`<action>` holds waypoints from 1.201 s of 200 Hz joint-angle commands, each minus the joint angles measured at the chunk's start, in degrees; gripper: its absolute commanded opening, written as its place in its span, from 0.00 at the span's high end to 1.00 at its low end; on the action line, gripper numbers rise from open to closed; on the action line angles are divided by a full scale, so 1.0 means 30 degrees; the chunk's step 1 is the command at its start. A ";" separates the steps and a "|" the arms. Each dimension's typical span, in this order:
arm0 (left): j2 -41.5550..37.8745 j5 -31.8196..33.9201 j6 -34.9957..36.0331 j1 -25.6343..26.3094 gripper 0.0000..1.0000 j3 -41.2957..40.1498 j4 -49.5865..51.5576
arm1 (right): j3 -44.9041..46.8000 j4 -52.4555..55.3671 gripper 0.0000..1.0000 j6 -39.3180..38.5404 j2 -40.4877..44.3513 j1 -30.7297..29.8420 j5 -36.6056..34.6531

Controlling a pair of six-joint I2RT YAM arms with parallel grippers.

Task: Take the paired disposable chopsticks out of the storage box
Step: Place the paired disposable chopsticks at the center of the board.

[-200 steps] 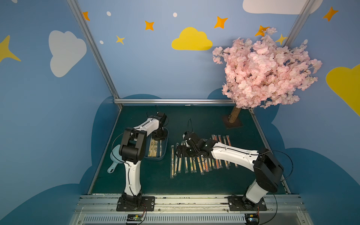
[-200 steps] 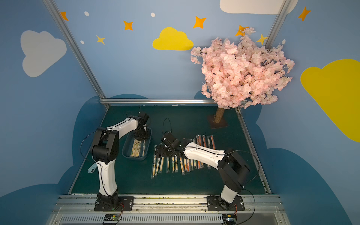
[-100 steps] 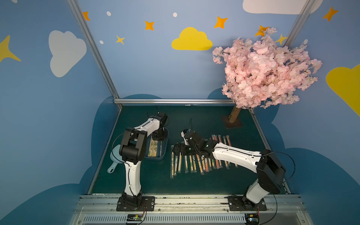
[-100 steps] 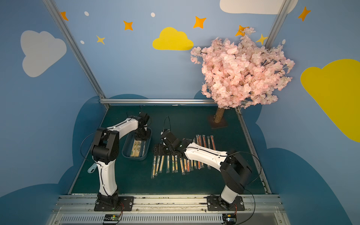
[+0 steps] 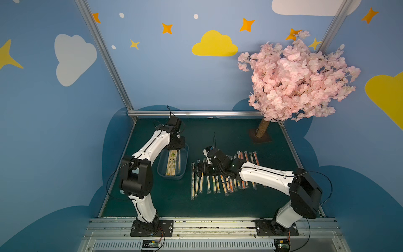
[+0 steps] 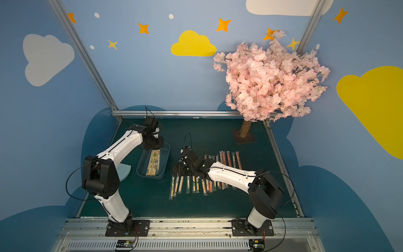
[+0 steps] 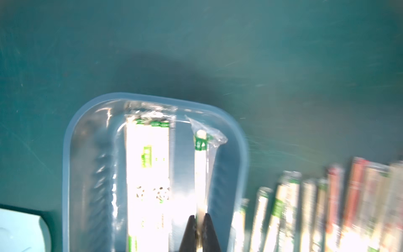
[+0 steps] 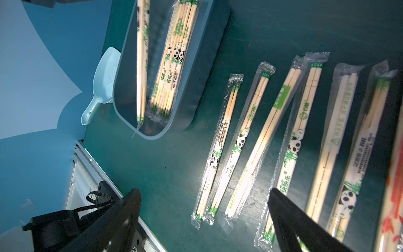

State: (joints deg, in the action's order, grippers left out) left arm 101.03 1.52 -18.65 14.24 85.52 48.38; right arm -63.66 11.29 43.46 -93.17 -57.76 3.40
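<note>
The storage box (image 5: 184, 157) is a clear bluish tub on the green mat, seen in both top views. A bundle of paired disposable chopsticks (image 7: 148, 165) lies in it. My left gripper (image 7: 200, 218) is shut on one sleeved pair (image 7: 201, 165) at the box's far end. In the right wrist view that pair (image 8: 141, 65) slants apart from the bundle (image 8: 174, 65). Several pairs (image 5: 218, 185) lie in a row on the mat right of the box. My right gripper (image 8: 204, 192) hangs open above the row's left end, holding nothing.
A pale blue scoop (image 8: 102, 83) lies on the mat left of the box (image 6: 166, 157), behind the left arm. A pink blossom tree (image 5: 298, 80) stands at the back right on a base (image 5: 260, 139). A metal rail (image 5: 196, 224) runs along the front edge.
My left gripper has shut on a chopstick pair in the box. The right arm has shifted only slightly above the row, still open.
</note>
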 commanded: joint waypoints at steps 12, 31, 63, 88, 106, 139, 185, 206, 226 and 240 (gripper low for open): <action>-0.2051 -0.1737 -0.1389 0.1349 0.97 -0.2647 -0.0563 | 0.0699 -0.0317 0.06 0.0386 0.0995 -0.0058 -0.1121; -0.3270 -0.2433 -0.2782 0.2412 0.96 -0.4728 -0.1835 | 0.1171 -0.0247 0.06 0.0706 0.1377 -0.0011 -0.1610; -0.4292 -0.2076 -0.4546 0.4314 0.95 -0.7324 -0.3652 | 0.2076 -0.0261 0.06 0.1152 0.1925 0.0061 -0.2172; -0.3979 -0.1645 -0.5080 0.4884 0.95 -0.8193 -0.3990 | 0.2148 -0.0255 0.06 0.1186 0.1978 0.0092 -0.2144; -0.3657 -0.1092 -0.5233 0.4892 0.95 -0.8600 -0.4083 | 0.2089 -0.0259 0.06 0.1157 0.1905 0.0085 -0.2085; -0.2810 -0.0391 -0.4948 0.4872 0.94 -0.8732 -0.3871 | 0.1844 -0.0202 0.06 0.1054 0.1620 0.0092 -0.1840; -0.1614 0.0357 -0.4580 0.4662 0.92 -0.8614 -0.3617 | 0.1708 -0.0189 0.06 0.0956 0.1421 0.0092 -0.1686; -0.1279 0.0517 -0.4458 0.4467 0.91 -0.8613 -0.3624 | 0.1678 -0.0189 0.06 0.0870 0.1407 0.0096 -0.1631; -0.1043 0.0504 -0.4291 0.4285 0.88 -0.8602 -0.3618 | 0.1649 -0.0189 0.06 0.0846 0.1347 0.0136 -0.1574; -0.1006 0.0434 -0.4174 0.4219 0.83 -0.8529 -0.3588 | 0.1620 -0.0189 0.05 0.0806 0.1348 0.0121 -0.1550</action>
State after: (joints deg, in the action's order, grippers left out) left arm 97.45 2.04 -32.32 27.55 59.55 36.77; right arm -57.54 10.90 46.30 -88.53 -57.52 -1.76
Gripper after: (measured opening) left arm 0.140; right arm 0.944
